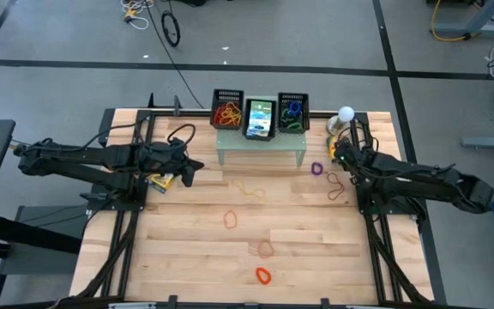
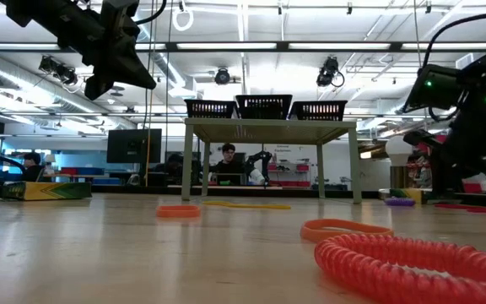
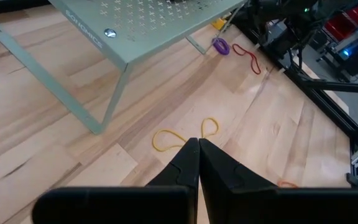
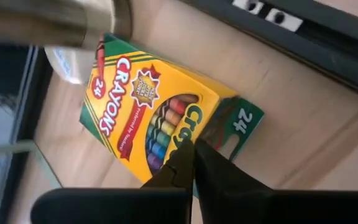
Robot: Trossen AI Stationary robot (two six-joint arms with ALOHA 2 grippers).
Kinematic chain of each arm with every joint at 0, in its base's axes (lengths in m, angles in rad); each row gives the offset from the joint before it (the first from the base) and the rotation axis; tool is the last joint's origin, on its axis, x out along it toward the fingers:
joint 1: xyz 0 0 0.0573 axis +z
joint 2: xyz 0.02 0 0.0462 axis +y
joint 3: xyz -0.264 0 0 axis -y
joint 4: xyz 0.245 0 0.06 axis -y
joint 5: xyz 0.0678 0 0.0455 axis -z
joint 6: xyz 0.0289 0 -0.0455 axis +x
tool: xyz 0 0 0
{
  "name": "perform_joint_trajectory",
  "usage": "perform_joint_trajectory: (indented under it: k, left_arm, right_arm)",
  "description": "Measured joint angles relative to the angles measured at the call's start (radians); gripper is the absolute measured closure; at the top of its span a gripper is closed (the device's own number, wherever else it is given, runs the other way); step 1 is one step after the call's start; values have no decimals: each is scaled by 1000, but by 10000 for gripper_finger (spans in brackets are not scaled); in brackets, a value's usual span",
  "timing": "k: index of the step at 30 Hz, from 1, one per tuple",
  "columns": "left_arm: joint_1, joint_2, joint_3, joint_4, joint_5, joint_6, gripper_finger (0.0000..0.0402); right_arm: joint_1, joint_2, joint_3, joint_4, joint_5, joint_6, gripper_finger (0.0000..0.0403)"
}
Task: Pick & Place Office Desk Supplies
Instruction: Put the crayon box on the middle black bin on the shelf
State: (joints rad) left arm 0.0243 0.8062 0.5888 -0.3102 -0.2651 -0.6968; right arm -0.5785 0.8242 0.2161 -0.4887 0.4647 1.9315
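A yellow-and-green crayon box lies flat on the table at the far right, its green end flap open. My right gripper points steeply down at that end, shut; in the high view it is beside the white ball-topped object. My left gripper hangs shut in the air at the table's left, short of a yellow rubber band. A second crayon box lies under the left arm. Loose bands lie on the wood: orange, purple, red. My right gripper's shut fingertips come from above, slanting down, at the crayon box's open end, next to the flap. The fingers themselves cover the spot, so I cannot tell whether they touch the box. The box lies flat on the table.
A pale green perforated stand at the far middle carries three black baskets holding bands and a printed box. A shiny metal cylinder stands right beside the crayon box. More bands lie near the front edge.
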Motion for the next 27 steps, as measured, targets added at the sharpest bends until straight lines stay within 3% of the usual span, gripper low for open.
perform_joint_trajectory:
  k: [12, 18, 27]
  left_arm:
    - [-57, 0, 0, 0, -24, 6, 390]
    - [-91, 0, 0, 0, -49, 4, 390]
    - [-112, 1, 0, 0, -59, -10, 390]
  right_arm:
    - [76, -2, 187, -194, -3, -269, 401]
    - [172, -2, 348, -415, 4, -392, 402]
    - [341, 1, 694, -811, 163, -424, 403]
